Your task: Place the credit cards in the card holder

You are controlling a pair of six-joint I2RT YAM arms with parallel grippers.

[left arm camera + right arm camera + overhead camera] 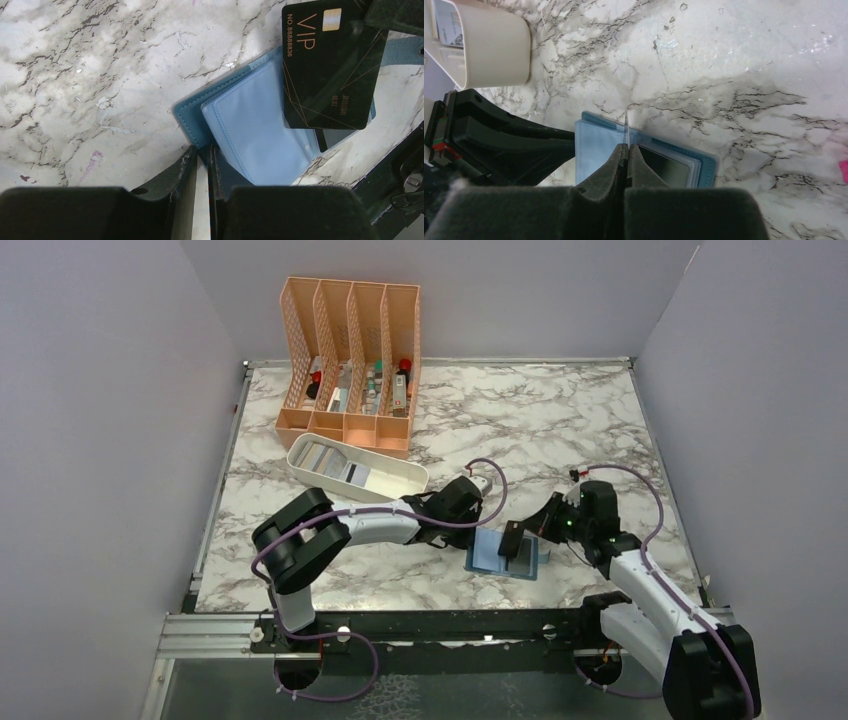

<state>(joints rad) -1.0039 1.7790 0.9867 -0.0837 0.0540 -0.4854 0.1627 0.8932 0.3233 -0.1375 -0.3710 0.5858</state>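
Note:
The teal-blue card holder [492,558] lies open on the marble, its pale blue inner sleeves [255,130] facing up. A dark card [665,166] sits in one of its slots. My right gripper [626,147] is shut on a black credit card marked VIP [330,65], which it holds on edge just above the holder. My left gripper [202,155] is at the holder's left edge, by its back corner. Its jaws stand a narrow slit apart, closed on the teal cover edge [192,127].
A long white tray [400,483] with several pale cards [330,458] lies behind the arms; its end [499,50] shows in the right wrist view. A peach mesh organizer [350,365] with small bottles stands at the back. Grey walls enclose the table.

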